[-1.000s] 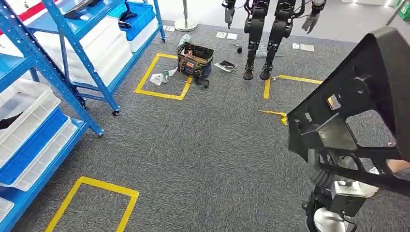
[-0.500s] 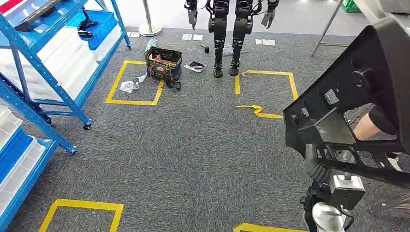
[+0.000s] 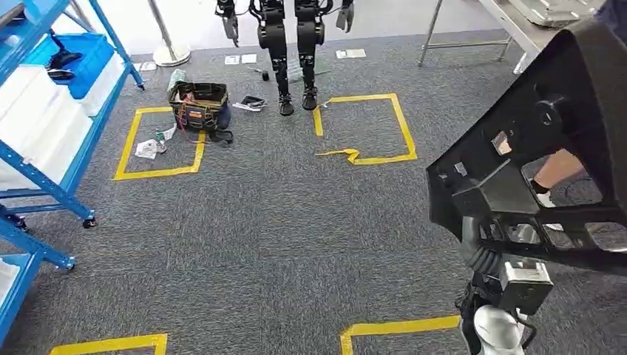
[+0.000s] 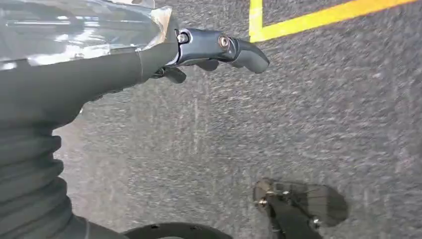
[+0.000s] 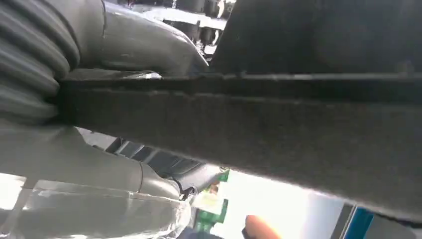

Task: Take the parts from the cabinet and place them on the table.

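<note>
Head view: large black moulded part [image 3: 547, 140] fills the right side, held up off the floor above the right arm's wrist, tilted, with cut-out openings through which grey carpet [image 3: 296, 237] shows; right hand [image 5: 124, 50] seen in the right wrist view, thick grey thumb lying over a long dark edge of the part [image 5: 278, 124], darker fingers beneath it, so the hand is grasping the part; left hand [image 4: 209, 50] in the left wrist view hangs over the carpet [image 4: 308, 114], dark fingers open with nothing between them; a yellow tape line [image 4: 318, 17] runs just past its fingertips.

Scene: blue shelving rack [image 3: 44, 170] on castors at the left, white bins [image 3: 44, 118] on its lower shelves; yellow tape squares [image 3: 159, 144] on the carpet, far left one holding a dark tool bag [image 3: 198, 107] and some scraps beside it; second humanoid robot [image 3: 292, 44] stands far centre, its feet just left of another tape square [image 3: 366, 126]; metal table leg [image 3: 432, 33] and table edge at far right; a person's leg [image 3: 558, 168] visible through an opening in the part, at right.
</note>
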You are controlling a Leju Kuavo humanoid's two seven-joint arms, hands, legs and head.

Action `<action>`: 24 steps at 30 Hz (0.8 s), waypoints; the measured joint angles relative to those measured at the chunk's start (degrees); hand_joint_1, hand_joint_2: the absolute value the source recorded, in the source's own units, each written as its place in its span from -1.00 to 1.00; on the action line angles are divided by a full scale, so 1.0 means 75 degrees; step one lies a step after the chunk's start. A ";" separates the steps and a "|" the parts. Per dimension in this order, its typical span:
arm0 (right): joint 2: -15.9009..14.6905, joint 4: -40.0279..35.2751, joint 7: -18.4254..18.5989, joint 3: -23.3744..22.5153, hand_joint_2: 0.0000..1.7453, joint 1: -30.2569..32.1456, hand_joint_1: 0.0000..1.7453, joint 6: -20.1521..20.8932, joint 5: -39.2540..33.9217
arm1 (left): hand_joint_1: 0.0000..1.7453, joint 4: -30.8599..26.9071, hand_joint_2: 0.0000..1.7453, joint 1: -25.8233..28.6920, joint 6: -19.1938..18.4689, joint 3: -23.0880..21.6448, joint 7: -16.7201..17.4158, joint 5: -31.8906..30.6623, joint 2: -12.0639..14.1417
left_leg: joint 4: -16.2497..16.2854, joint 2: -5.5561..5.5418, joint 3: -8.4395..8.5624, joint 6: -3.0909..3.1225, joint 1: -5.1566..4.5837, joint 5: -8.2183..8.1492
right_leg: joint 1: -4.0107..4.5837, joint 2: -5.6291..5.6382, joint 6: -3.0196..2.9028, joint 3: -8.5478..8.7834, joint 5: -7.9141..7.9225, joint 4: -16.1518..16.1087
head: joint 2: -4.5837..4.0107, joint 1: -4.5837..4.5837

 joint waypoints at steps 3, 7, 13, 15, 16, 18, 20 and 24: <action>0.0030 -0.0006 0.0012 0.0003 1.00 -0.0055 1.00 0.0017 0.0006 | -1.00 0.0006 1.00 0.0015 -0.0009 0.0000 0.0032 -0.0018 -0.0012 | 0.1362 -0.0876 -0.0624 -0.0068 0.0061 -0.0857 | 0.0041 0.0238 -0.0143 -0.0064 0.0043 0.0000 | 0.0000 -0.0047; 0.0082 -0.0009 0.0186 0.0070 1.00 -0.0017 1.00 0.0035 0.0116 | -1.00 0.0029 1.00 0.0068 -0.0154 0.0000 0.0081 -0.0096 -0.0026 | 0.1786 -0.0981 -0.0895 -0.0040 0.0087 -0.0685 | 0.0086 0.0678 -0.0180 -0.0093 0.0085 0.0006 | 0.0000 -0.0050; 0.0166 -0.0207 0.0425 0.0125 1.00 0.0117 1.00 0.0061 0.0417 | -1.00 0.0032 1.00 0.0091 -0.0128 -0.0070 0.0096 -0.0321 -0.0023 | 0.0061 -0.1413 -0.0088 0.0060 0.0034 0.0046 | 0.0072 0.1183 0.0036 -0.0190 0.0222 -0.0018 | 0.0000 -0.0038; 0.0190 -0.0207 0.0425 0.0128 1.00 0.0103 1.00 0.0108 0.0428 | -1.00 0.0029 1.00 0.0073 -0.0035 -0.0070 -0.0146 -0.0207 0.0003 | -0.0094 -0.1186 -0.0058 0.0216 0.0074 0.0200 | 0.0105 0.1286 0.0152 -0.0327 0.0282 -0.0025 | 0.0000 -0.0020; 0.0193 -0.0198 0.0408 0.0117 1.00 0.0084 1.00 0.0137 0.0396 | -1.00 0.0026 1.00 0.0060 0.0009 -0.0064 -0.0224 -0.0155 0.0015 | -0.0134 -0.1113 -0.0056 0.0248 0.0045 0.0243 | 0.0105 0.0851 0.0092 -0.0425 0.0133 0.0177 | 0.0000 -0.0041; 0.0210 -0.0169 0.0393 0.0117 1.00 -0.0081 1.00 0.0192 0.0332 | -1.00 0.0017 1.00 0.0069 0.0050 -0.0029 -0.0271 -0.0058 0.0058 | -0.0135 -0.0894 -0.0112 0.0303 0.0018 0.0272 | 0.0161 0.0444 -0.0022 -0.0898 -0.0412 0.1229 | 0.0000 0.0064; 0.0239 -0.0128 0.0358 0.0114 1.00 -0.0119 1.00 0.0236 0.0297 | -1.00 0.0017 1.00 0.0076 0.0011 0.0023 -0.0224 0.0047 0.0082 | -0.0129 -0.0666 -0.0151 0.0311 -0.0007 0.0277 | 0.0151 0.0330 -0.0023 -0.1303 -0.0776 0.2268 | 0.0000 0.0058; 0.0295 -0.0035 0.0285 0.0111 1.00 -0.0157 1.00 0.0265 0.0359 | -1.00 0.0017 1.00 0.0068 -0.0038 0.0120 0.0102 0.0114 0.0082 | -0.0117 -0.0270 -0.0128 0.0272 0.0000 0.0252 | 0.0112 0.0006 0.0245 -0.0157 -0.0204 0.0536 | 0.0000 0.0067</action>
